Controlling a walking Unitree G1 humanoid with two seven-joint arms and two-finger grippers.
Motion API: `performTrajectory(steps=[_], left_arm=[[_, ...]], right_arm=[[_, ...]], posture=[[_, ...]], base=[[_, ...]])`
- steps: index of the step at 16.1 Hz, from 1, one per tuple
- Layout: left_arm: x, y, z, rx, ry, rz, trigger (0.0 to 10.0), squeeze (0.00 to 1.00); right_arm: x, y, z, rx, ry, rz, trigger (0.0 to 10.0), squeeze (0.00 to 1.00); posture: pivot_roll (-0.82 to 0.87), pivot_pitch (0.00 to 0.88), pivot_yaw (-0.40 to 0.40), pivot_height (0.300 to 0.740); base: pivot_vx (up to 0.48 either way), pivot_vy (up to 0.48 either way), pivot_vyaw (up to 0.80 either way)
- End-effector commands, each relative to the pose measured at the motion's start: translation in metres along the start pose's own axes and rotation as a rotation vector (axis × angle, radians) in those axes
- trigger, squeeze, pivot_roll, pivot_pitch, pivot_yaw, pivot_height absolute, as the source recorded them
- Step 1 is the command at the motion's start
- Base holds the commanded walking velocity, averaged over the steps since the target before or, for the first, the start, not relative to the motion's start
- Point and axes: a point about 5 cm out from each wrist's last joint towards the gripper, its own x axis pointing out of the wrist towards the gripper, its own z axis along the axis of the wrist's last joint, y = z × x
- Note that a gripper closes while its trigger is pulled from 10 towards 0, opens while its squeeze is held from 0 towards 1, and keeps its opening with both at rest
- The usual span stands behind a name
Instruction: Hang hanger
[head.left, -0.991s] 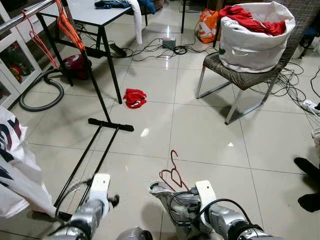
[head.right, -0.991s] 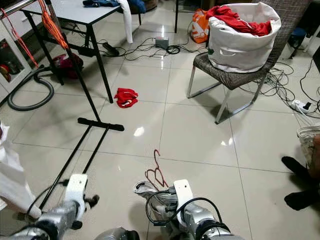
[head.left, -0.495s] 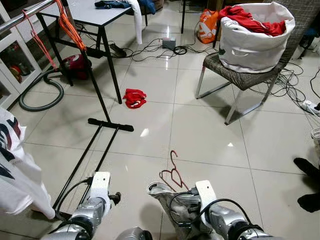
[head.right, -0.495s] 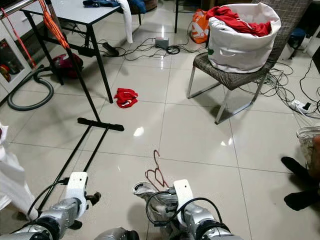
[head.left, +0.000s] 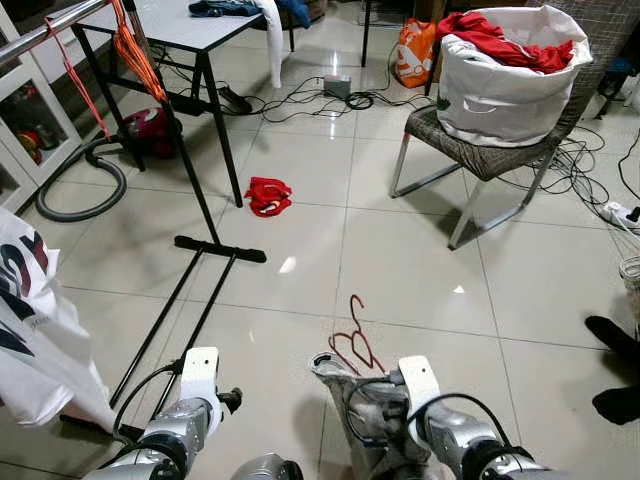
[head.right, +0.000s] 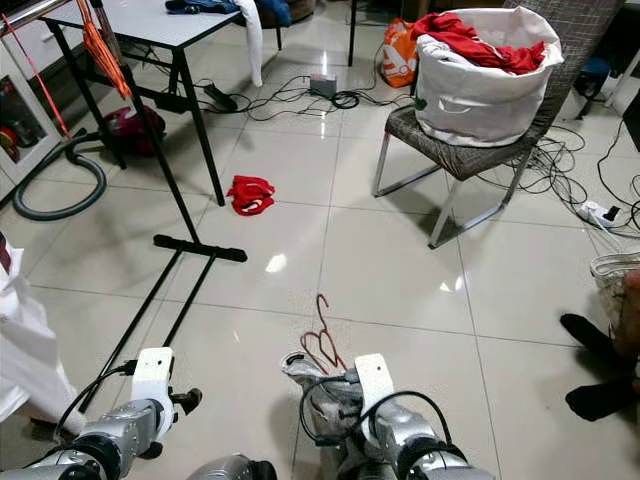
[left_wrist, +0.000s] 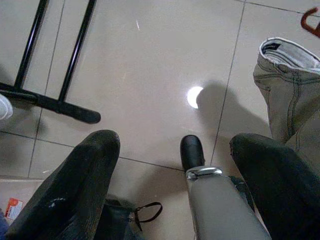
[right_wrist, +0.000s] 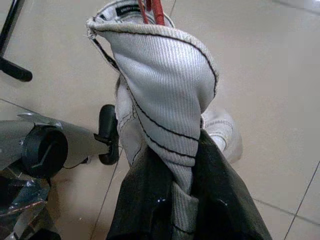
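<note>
Red wire hanger (head.left: 351, 339) pokes up from grey ribbed trousers (right_wrist: 165, 95), low over the tiled floor (head.left: 400, 260). Right gripper (right_wrist: 182, 200) pinches that cloth between closed fingers. Left gripper (left_wrist: 172, 165) hangs spread wide near the black rack base (head.left: 219, 249).
</note>
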Motion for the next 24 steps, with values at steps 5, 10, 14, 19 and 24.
performTrajectory(steps=[5, 10, 14, 19, 24], left_arm=[[-0.001, 0.006, 0.004, 0.000, -0.013, 0.020, 10.0, 0.00], [-0.001, 0.004, 0.001, 0.004, -0.010, 0.013, 10.0, 0.00], [-0.001, 0.008, -0.001, -0.002, -0.006, 0.020, 10.0, 0.00], [-0.001, 0.010, -0.005, -0.012, 0.001, 0.025, 10.0, 0.00], [-0.002, 0.014, -0.006, -0.010, 0.006, 0.031, 10.0, 0.00]], right_arm=[[-0.001, -0.005, 0.009, -0.011, -0.031, -0.022, 10.0, 0.00], [-0.001, -0.007, 0.002, -0.008, -0.017, -0.032, 10.0, 0.00], [-0.001, -0.005, -0.003, -0.048, -0.004, -0.031, 10.0, 0.00], [-0.001, -0.006, -0.006, -0.032, 0.003, -0.031, 10.0, 0.00], [-0.001, -0.005, -0.008, -0.016, 0.009, -0.035, 10.0, 0.00]], posture=[[-0.03, 0.000, 0.030, 0.740], [-0.03, 0.000, 0.032, 0.740], [-0.02, 0.000, 0.032, 0.740], [-0.02, 0.000, 0.026, 0.740], [-0.01, 0.000, 0.027, 0.740]], base=[[0.000, 0.000, 0.00], [0.000, 0.000, 0.00], [0.000, 0.000, 0.00], [0.000, 0.000, 0.00], [0.000, 0.000, 0.00]])
